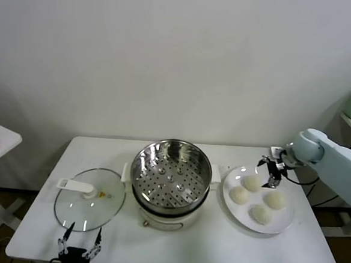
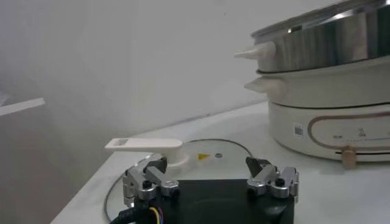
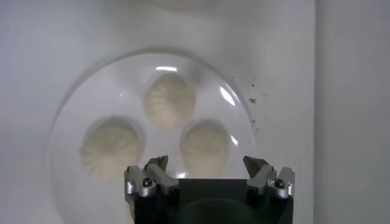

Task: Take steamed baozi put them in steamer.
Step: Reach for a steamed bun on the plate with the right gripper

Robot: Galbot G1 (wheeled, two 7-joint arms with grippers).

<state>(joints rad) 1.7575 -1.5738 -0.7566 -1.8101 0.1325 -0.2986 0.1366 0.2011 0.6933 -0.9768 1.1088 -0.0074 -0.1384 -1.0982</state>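
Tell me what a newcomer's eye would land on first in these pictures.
The shiny steamer, empty, stands mid-table. To its right, four steamed baozi sit on a white plate, with the open right gripper hovering over the plate's far edge. A glass lid lies to the steamer's left, the open left gripper nearby.

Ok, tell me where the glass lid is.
In the head view the glass lid lies flat on the table's left part, beside the steamer, just beyond the left gripper.

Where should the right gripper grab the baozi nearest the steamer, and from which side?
Probably from straight above: the right gripper, open, closes across the bun's rounded sides at its widest part. It sits low on the flat plate, neighbours close, so a side approach looks blocked.
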